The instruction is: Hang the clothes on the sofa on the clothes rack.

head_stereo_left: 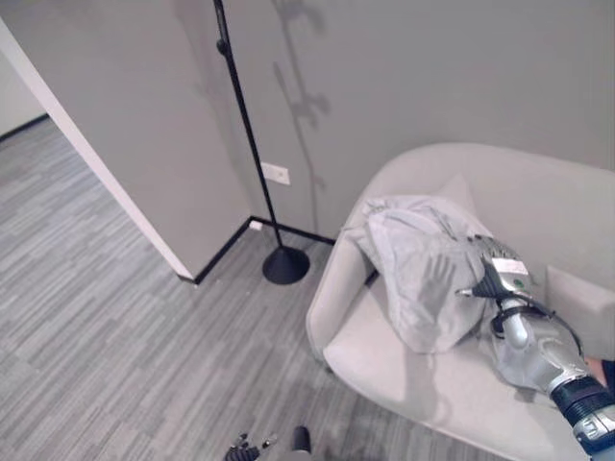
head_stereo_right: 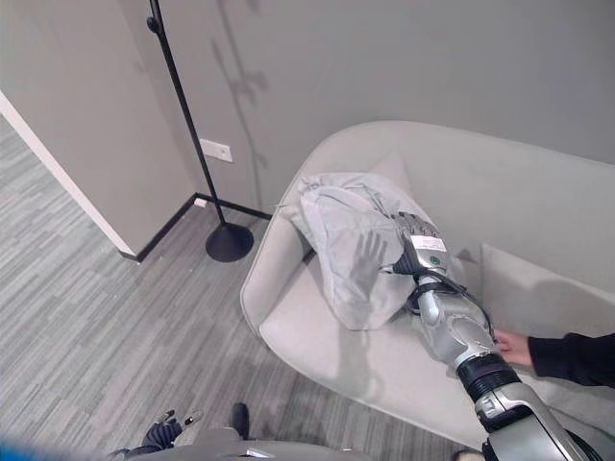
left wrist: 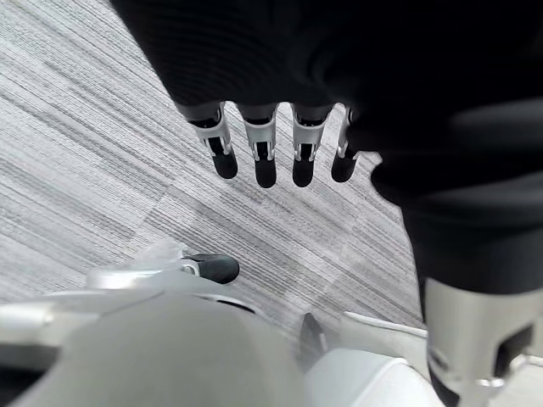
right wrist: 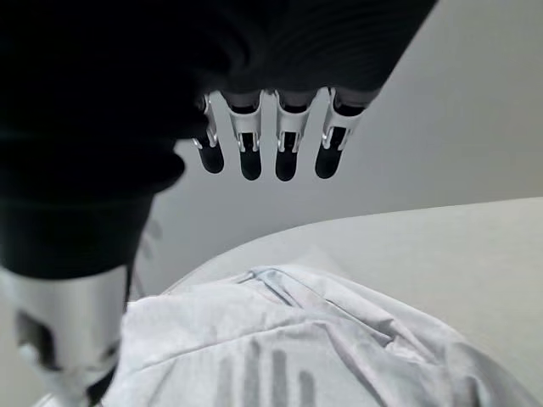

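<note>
A light grey garment (head_stereo_left: 418, 269) lies crumpled over the left arm and seat of a pale rounded sofa (head_stereo_left: 538, 192). My right hand (head_stereo_right: 415, 240) is open, its straight fingers (right wrist: 265, 144) held close over the garment's right side, and their shadow falls on the cloth. I cannot tell whether the fingers touch it. The clothes rack is a thin black pole (head_stereo_left: 245, 125) on a round black base (head_stereo_left: 285, 264), standing on the floor by the wall, left of the sofa. My left hand (left wrist: 265, 144) hangs open over the grey floor, holding nothing.
A person's hand (head_stereo_right: 509, 346) in a dark sleeve rests on the sofa seat at the right, near my forearm. A pale cushion (head_stereo_right: 538, 298) leans there too. A wall corner (head_stereo_left: 183, 274) juts out left of the rack, with a socket (head_stereo_left: 275, 173) behind the pole.
</note>
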Robot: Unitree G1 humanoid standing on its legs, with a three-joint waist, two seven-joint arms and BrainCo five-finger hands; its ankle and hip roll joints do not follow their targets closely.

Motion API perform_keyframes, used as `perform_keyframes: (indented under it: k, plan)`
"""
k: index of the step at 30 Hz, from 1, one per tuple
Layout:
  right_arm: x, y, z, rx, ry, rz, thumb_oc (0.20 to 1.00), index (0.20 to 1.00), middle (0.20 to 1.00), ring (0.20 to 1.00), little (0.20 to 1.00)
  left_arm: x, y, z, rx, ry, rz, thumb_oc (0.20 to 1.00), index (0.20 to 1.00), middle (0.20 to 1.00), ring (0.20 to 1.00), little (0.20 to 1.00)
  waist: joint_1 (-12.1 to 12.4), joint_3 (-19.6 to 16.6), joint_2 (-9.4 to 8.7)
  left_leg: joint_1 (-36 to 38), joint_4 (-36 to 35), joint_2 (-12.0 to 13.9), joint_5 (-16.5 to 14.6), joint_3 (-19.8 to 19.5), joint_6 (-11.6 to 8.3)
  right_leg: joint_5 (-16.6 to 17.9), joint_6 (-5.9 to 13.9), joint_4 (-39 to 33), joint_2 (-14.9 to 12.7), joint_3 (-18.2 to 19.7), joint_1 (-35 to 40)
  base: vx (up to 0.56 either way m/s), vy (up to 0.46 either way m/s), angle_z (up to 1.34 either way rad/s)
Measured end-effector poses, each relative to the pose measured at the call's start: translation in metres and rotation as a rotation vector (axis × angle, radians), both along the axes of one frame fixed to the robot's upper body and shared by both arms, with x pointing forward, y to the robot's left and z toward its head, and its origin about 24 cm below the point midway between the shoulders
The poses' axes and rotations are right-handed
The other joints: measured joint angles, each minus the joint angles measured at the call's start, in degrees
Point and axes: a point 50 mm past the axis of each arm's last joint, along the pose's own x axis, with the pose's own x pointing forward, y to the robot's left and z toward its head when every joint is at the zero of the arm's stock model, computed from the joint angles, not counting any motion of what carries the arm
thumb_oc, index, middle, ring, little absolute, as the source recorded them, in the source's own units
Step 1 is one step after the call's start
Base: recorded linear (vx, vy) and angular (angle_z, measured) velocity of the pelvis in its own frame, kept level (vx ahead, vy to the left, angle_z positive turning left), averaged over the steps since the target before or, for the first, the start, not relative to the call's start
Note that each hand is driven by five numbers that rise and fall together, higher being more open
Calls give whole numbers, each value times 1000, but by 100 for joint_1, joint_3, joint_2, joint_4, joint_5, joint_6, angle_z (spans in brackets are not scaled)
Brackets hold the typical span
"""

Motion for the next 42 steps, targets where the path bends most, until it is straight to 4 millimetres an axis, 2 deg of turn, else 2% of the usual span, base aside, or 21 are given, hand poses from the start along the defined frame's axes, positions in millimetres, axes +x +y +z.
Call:
perform_keyframes:
  k: [4, 6, 7, 10, 13, 14, 16, 21, 22, 23, 25, 27, 30, 32, 36, 39, 42]
  plan:
    - [-5, -22, -19, -38, 94, -99, 1000, 1000, 1000, 1000, 1000, -4, -1, -1, -7, 7, -2, 1000, 1000, 1000, 1000, 1000, 85, -49, 28, 9, -21, -16, 1, -18, 0, 1, 3, -15, -5, -26, 24, 45, 9, 3]
    - [-7, -25, -23, -40, 111, -117, 1000, 1000, 1000, 1000, 1000, -8, -2, -1, -9, 18, -4, 1000, 1000, 1000, 1000, 1000, 87, -60, 27, 11, -33, -28, 3, -18, 2, 2, 7, -19, -10, -26, 21, 38, 12, 1]
    - [-8, -27, -27, -27, 123, -138, 1000, 1000, 1000, 1000, 1000, -16, -1, -3, -10, 43, 0, 1000, 1000, 1000, 1000, 1000, 113, -69, 30, 9, -44, -41, 6, -20, 6, 3, 10, -28, -13, -33, 24, 37, 10, 1]
    - [-14, -32, -40, -8, 175, -197, 1000, 1000, 1000, 1000, 1000, -16, -2, -3, -13, 53, -1, 1000, 1000, 1000, 1000, 1000, 176, -103, 21, 3, -70, -56, 19, -31, 7, 7, 18, -55, -13, -47, 23, 7, 6, 2]
    - [-10, -32, -50, 26, 227, -256, 1000, 1000, 1000, 1000, 1000, -20, -4, -4, -13, 69, -34, 1000, 1000, 1000, 1000, 1000, 237, -118, 76, -88, -70, -94, 27, -54, 14, 18, 37, -117, -45, -96, -4, -4, 18, 6]
    - [-10, -35, -50, 34, 230, -272, 1000, 1000, 1000, 1000, 1000, -17, -5, -4, -11, 64, -51, 1000, 1000, 1000, 1000, 1000, 231, -121, 93, -129, -68, -102, 32, -62, 19, 23, 43, -122, -54, -113, -40, -49, 26, 8]
    - [-5, -36, -47, 42, 222, -283, 1000, 1000, 1000, 1000, 1000, -14, -8, -4, -9, 57, -83, 1000, 1000, 1000, 1000, 1000, 368, -102, 170, -246, -58, -129, 82, -72, 22, 40, 65, -122, -52, -137, -131, -67, 31, 5]
    - [19, -40, -22, 35, 146, -323, 1000, 1000, 1000, 1000, 1000, 2, -16, -1, -20, 5, -143, 1000, 1000, 1000, 1000, 1000, 385, 24, 358, -666, 90, -165, 108, -190, 51, 75, 86, -56, -113, -186, -474, -99, 46, 8]
    - [30, -48, -6, 9, 112, -363, 1000, 1000, 1000, 1000, 1000, 15, -22, 2, -29, -35, -185, 1000, 1000, 1000, 1000, 1000, 497, 152, 509, -946, 231, -164, 113, -196, 61, 78, 92, 72, -148, -167, -771, -78, 39, 3]
    - [33, -51, 2, 13, 89, -383, 1000, 1000, 1000, 1000, 1000, 21, -25, 4, -34, -55, -192, 1000, 1000, 1000, 1000, 1000, 532, 215, 575, -1044, 230, -184, 135, -209, 88, 107, 106, 84, -144, -175, -821, -74, 43, 8]
    - [38, -53, 10, 4, 69, -392, 1000, 1000, 1000, 1000, 1000, 26, -26, 5, -32, -70, -210, 1000, 1000, 1000, 1000, 1000, 603, 314, 635, -1151, 239, -229, 161, -204, 120, 128, 124, 144, -214, -172, -974, -21, 19, 4]
    - [44, -60, 25, -19, 32, -420, 1000, 1000, 1000, 1000, 1000, 40, -29, 10, -27, -111, -249, 1000, 1000, 1000, 1000, 1000, 665, 520, 684, -1275, 265, -276, 162, -201, 124, 119, 138, 192, -269, -165, -1094, 0, 0, 0]
    - [45, -66, 34, -35, -2, -446, 1000, 1000, 1000, 1000, 1000, 52, -27, 15, -13, -157, -265, 1000, 1000, 1000, 1000, 1000, 677, 723, 665, -1322, 269, -323, 171, -186, 138, 121, 155, 219, -327, -132, -1188, -23, 12, 0]
    - [45, -79, 51, -50, -70, -489, 1000, 1000, 1000, 1000, 1000, 66, -29, 20, -6, -203, -273, 1000, 1000, 1000, 1000, 1000, 662, 971, 733, -1343, 258, -358, 173, -172, 145, 113, 149, 228, -369, -92, -1246, -8, -9, -5]
    - [39, -92, 65, -60, -164, -542, 1000, 1000, 1000, 1000, 1000, 74, -27, 25, 22, -241, -262, 1000, 1000, 1000, 1000, 1000, 637, 1072, 749, -1465, 217, -404, 187, -138, 165, 184, 208, 193, -378, -61, -1361, -3, -11, -4]
    - [37, -91, 87, -20, -332, -527, 1000, 1000, 1000, 1000, 1000, 75, -27, 26, 25, -248, -261, 1000, 1000, 1000, 1000, 1000, 515, 1137, 737, -1514, 209, -402, 188, -138, 167, 201, 210, 157, -366, -67, -1396, 0, 0, 0]
    - [33, -94, 96, -12, -413, -562, 1000, 1000, 1000, 1000, 1000, 79, -29, 28, 34, -269, -266, 1000, 1000, 1000, 1000, 1000, 478, 1192, 709, -1512, 211, -387, 189, -141, 168, 220, 205, 102, -348, -38, -1394, -27, -12, -7]
